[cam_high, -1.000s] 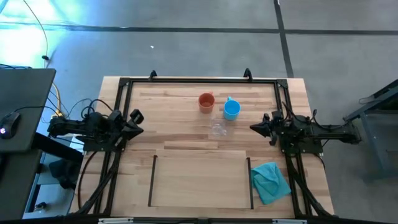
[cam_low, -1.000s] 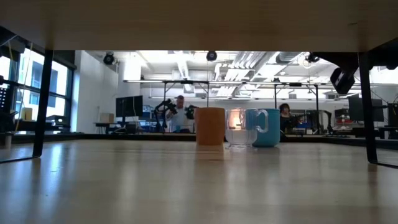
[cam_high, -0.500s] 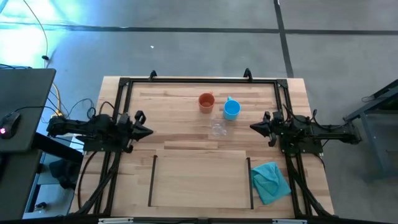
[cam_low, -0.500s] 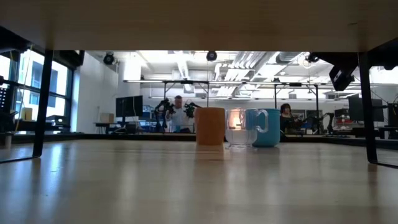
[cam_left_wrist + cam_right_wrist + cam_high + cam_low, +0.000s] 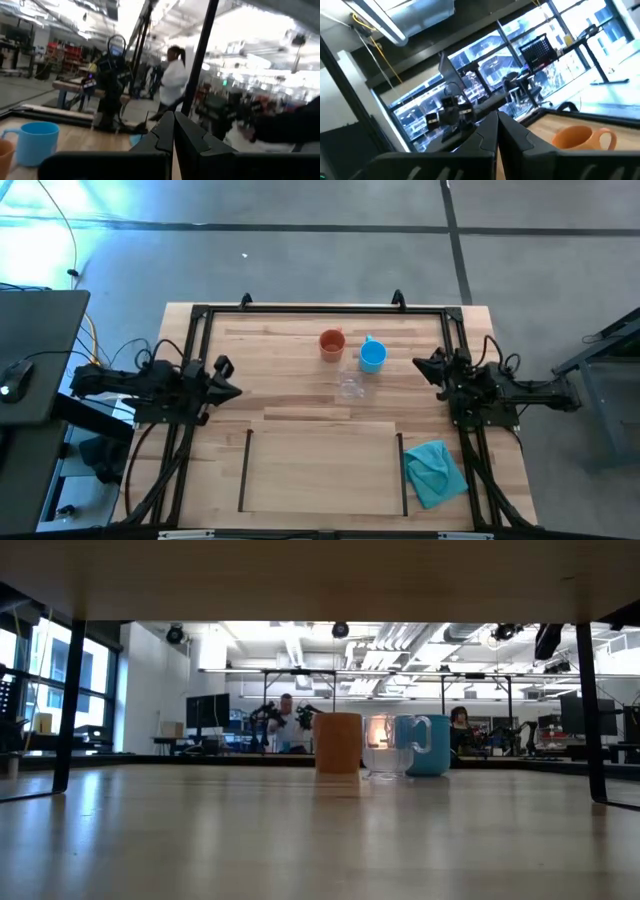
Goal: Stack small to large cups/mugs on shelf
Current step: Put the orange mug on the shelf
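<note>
The orange mug (image 5: pixel 332 343), the blue mug (image 5: pixel 372 356) with its handle and the clear glass cup (image 5: pixel 350 387) stand close together on their bases on the far half of the table; in the low view they show as the orange mug (image 5: pixel 338 743), the glass cup (image 5: pixel 381 756) and the blue mug (image 5: pixel 426 745). The pale shelf panel (image 5: pixel 322 470) lies near the table's near edge between two black strips. My left gripper (image 5: pixel 232 392) hovers shut, left of the cups. My right gripper (image 5: pixel 420 363) hovers shut, right of the blue mug.
A teal cloth (image 5: pixel 435 472) lies right of the shelf panel. A black metal frame (image 5: pixel 320 309) runs round the table's far and side edges. Bare tabletop lies between the cups and the shelf. People and other rigs show in the room beyond.
My left gripper has moved a little toward the table's right. My right gripper has risen and swung toward the table's far edge. The mugs and the glass cup have stayed where they were.
</note>
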### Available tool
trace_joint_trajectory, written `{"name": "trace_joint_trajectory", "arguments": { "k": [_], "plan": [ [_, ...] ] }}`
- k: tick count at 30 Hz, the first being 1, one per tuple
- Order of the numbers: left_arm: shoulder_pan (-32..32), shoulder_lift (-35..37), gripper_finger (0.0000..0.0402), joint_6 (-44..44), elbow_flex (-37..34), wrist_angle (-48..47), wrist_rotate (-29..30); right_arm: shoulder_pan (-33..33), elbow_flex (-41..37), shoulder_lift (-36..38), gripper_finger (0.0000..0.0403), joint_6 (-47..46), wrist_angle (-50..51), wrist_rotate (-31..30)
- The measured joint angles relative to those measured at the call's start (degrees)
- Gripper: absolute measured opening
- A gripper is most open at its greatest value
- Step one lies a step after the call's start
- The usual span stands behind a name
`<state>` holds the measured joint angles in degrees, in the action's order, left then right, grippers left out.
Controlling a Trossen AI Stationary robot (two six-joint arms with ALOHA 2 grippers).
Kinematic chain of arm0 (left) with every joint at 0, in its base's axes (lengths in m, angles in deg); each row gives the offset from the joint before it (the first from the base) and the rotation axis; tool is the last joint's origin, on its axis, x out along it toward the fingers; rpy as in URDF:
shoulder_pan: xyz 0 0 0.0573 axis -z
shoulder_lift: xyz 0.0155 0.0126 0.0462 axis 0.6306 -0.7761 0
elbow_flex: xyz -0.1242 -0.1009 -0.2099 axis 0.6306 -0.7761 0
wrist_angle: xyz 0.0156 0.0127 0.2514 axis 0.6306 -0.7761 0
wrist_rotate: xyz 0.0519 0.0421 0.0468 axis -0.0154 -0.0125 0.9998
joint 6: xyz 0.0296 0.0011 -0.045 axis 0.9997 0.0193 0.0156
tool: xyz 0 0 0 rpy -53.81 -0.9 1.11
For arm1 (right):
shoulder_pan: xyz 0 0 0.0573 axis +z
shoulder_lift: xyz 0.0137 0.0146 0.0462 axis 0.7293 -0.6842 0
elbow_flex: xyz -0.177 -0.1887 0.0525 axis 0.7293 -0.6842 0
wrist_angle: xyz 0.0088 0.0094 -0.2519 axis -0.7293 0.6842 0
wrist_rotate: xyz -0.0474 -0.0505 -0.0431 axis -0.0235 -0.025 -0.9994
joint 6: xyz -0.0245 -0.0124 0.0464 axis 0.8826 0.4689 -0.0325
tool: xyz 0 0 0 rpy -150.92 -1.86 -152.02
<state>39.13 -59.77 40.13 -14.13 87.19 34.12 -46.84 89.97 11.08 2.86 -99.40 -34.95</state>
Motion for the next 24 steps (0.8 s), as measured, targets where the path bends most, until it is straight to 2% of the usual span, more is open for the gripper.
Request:
{"name": "trace_joint_trajectory", "arguments": {
  "k": [4,10,14,18,24],
  "plan": [
    [0.0,-7.6,0.0003,4.5,7.8,-4.8,1.1,0.0,0.0,0.0,0.0,1.2,0.9,0.0],
    [0.0,-22.8,0.0003,6.7,18.3,-14.0,11.1,0.0,0.0,0.0,0.0,4.2,2.7,0.0],
    [0.0,-33.1,0.0003,6.6,21.6,-13.6,16.1,0.0,0.0,0.0,0.0,5.0,3.0,0.0],
    [0.0,-40.8,0.0003,6.4,24.0,-12.5,17.2,0.0,0.5,0.0,0.0003,6.8,3.0,0.1],
    [0.0,-45.0,0.0003,6.9,26.7,-5.6,16.9,0.0,3.1,0.0,0.0034,6.3,3.3,-0.9]
  ]
}}
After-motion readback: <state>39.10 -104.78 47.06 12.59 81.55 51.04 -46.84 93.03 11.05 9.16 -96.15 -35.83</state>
